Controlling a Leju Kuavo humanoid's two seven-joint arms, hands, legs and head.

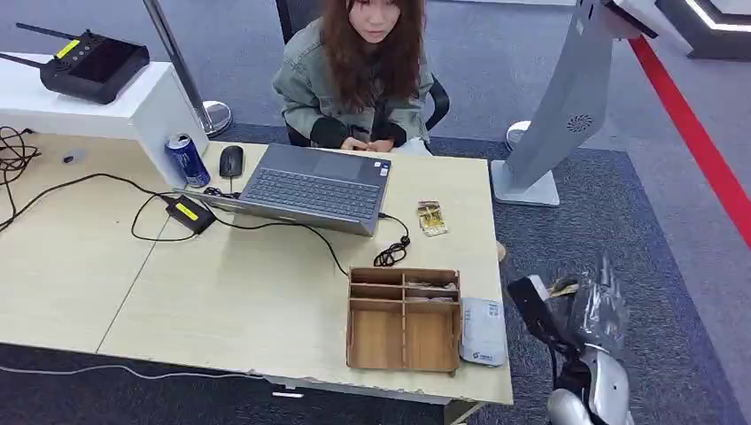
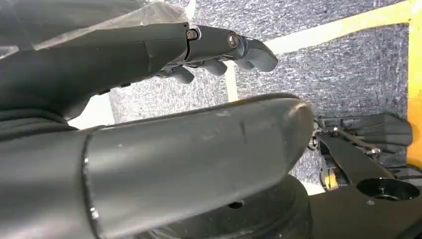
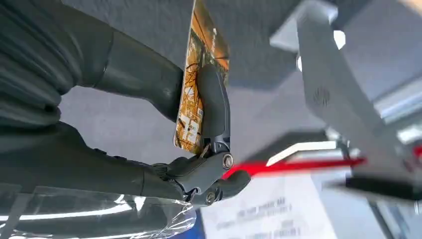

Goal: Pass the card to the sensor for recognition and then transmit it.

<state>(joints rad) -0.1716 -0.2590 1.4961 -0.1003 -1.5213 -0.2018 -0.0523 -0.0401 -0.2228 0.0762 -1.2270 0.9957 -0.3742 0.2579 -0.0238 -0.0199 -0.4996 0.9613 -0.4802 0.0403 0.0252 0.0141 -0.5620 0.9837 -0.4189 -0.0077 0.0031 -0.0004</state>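
My right hand (image 1: 567, 312) hangs beside the table's right front corner and pinches an orange patterned card (image 3: 205, 42) between thumb and a finger (image 3: 215, 99). The card stands on edge. The white sensor box (image 1: 483, 332) lies flat on the table's front right corner, just left of that hand. My left hand (image 2: 199, 154) hangs over the grey carpet with its fingers (image 2: 234, 45) loosely stretched and nothing in it.
A wooden divided tray (image 1: 404, 319) sits left of the sensor. Behind it are a laptop (image 1: 310, 188), cables, a wrapped card (image 1: 431, 218), a mouse and a can. A person sits across the table. A grey kiosk stand (image 1: 567, 106) rises at the right.
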